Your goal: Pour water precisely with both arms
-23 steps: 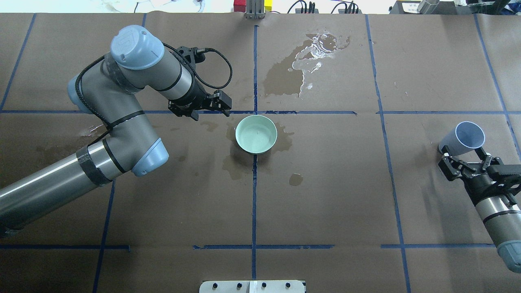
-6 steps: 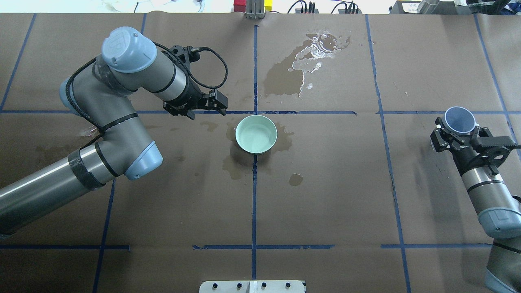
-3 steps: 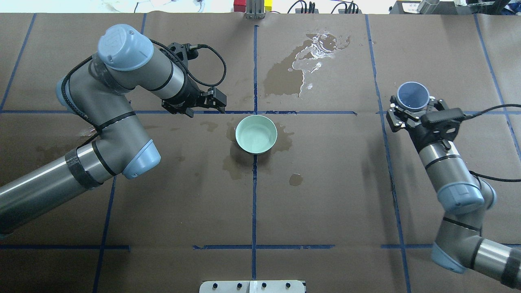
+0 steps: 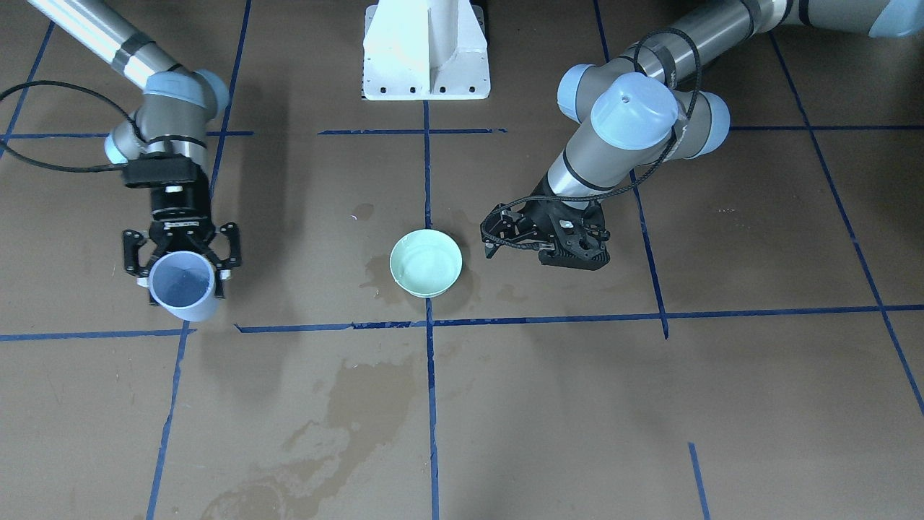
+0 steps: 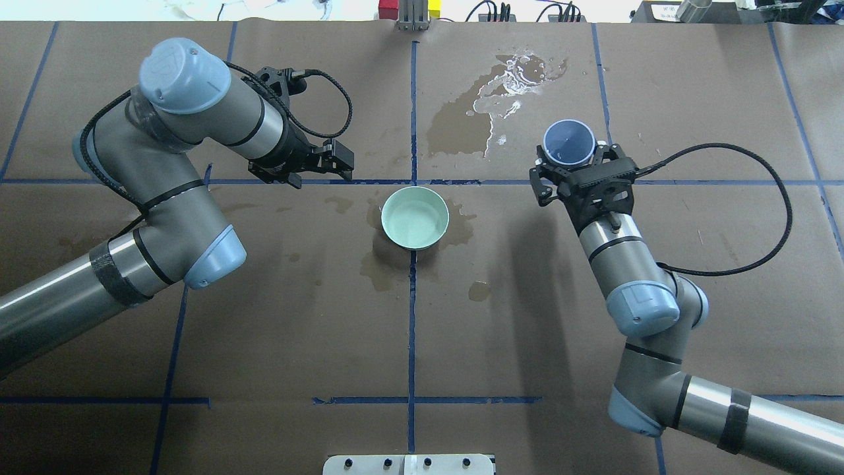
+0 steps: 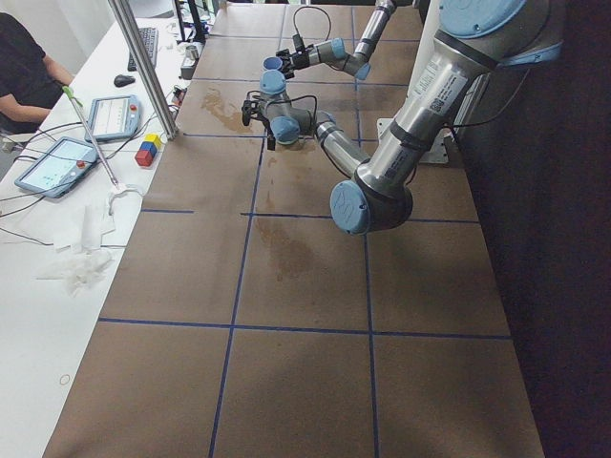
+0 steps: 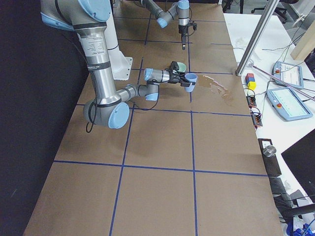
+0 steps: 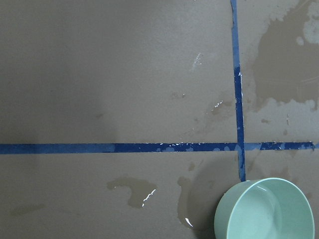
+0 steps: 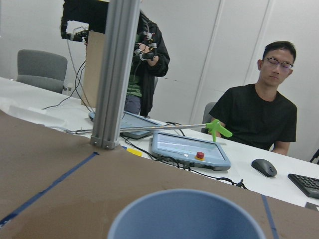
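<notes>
My right gripper point(image 5: 570, 155) is shut on a blue cup point(image 5: 568, 140) and holds it upright above the table, to the right of and slightly beyond the pale green bowl point(image 5: 415, 217). In the front view the cup point(image 4: 184, 292) holds water point(image 4: 180, 278). The cup's rim fills the bottom of the right wrist view point(image 9: 187, 216). The bowl point(image 4: 426, 263) stands at the table's centre, empty. My left gripper point(image 5: 344, 161) is open and empty, low over the table just left of the bowl and beyond it. The left wrist view shows the bowl point(image 8: 264, 209) at lower right.
A large wet puddle point(image 5: 491, 99) lies beyond the bowl, and damp stains point(image 5: 386, 267) surround it. Blue tape lines point(image 5: 412, 330) grid the brown table. The white pedestal point(image 4: 426, 50) stands at the robot's side. An aluminium post point(image 9: 112, 74) and one seated and one standing person are past the far edge.
My right arm has swung the cup from the far right edge leftwards and away. My left arm has drawn back a little to the left.
</notes>
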Controlling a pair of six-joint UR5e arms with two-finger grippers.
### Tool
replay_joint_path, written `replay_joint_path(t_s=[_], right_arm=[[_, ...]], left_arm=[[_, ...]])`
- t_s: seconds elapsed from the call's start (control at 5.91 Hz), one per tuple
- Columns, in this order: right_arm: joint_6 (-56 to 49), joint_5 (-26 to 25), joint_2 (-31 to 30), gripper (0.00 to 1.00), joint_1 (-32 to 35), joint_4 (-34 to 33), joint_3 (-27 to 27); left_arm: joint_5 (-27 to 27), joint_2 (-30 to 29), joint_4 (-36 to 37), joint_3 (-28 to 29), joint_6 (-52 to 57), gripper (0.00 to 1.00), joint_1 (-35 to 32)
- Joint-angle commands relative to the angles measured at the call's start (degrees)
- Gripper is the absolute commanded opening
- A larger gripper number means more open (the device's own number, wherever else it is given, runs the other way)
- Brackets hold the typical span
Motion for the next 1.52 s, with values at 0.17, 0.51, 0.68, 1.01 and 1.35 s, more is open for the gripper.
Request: replay_joint_path(t_s=[0.17, 0.51, 0.68, 1.01, 1.35], right_arm=[[-12.63, 0.36, 4.47, 0.16, -3.18, -5.41, 0.23], [-23.96, -0.15, 5.35, 0.10, -3.44, -6.63, 0.06], [-30.36, 0.02, 6.48, 0.11, -3.53, -6.82, -0.12], [-32.01, 0.10, 8.59, 0.12, -3.97, -12.40, -0.12], [-40.47, -0.07, 10.43, 0.14, -4.41, -15.08, -0.21]], left_arm=[[0.00, 0.39, -0.26, -0.10, 0.09, 0.99, -0.83], [0.00, 0.39, -0.35, -0.10, 0.09, 1.00, -0.83], [0.00, 0.48, -0.35, -0.10, 0.09, 1.00, -0.83], [0.00, 0.48, -0.35, -0.10, 0.09, 1.00, -0.83], [0.00, 0.48, -0.35, -0.10, 0.09, 1.00, -0.83]])
